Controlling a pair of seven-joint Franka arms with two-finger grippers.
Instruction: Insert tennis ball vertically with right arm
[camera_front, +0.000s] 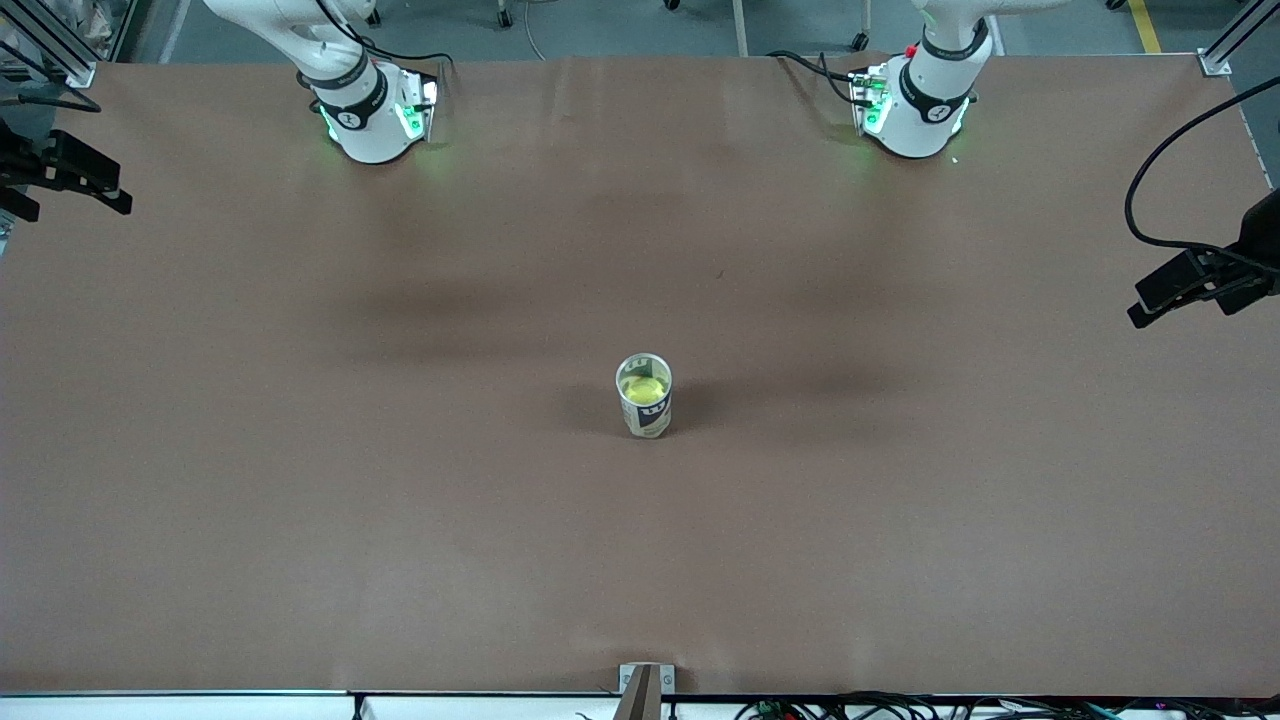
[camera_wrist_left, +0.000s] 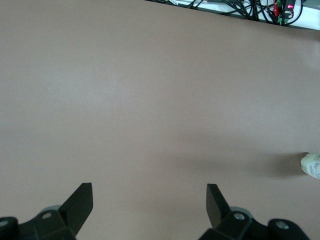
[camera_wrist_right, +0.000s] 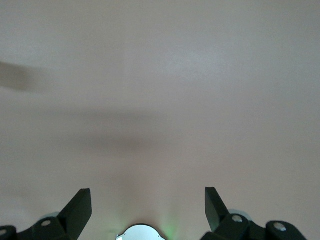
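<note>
The tennis ball (camera_front: 645, 385) already sits inside the upright ball can (camera_front: 645, 397) at mid-table (camera_front: 300, 500), so insertion looks done. The right claw (camera_wrist_right: 148, 205) and left claw (camera_wrist_left: 149, 202) both hang wide open, empty, above bare table.

Even overhead light, nothing harsh. Soft, smeared shadows lie across the brown table (camera_front: 300, 480); a darker one pools beside the can (camera_front: 644, 396). Wrist views look washed-out past the black fingers (camera_wrist_left: 80, 202).

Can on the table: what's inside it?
A yellow-green tennis ball sits just below the rim of the upright can. Anything beneath the ball is hidden by the ball and the can's wall.
</note>
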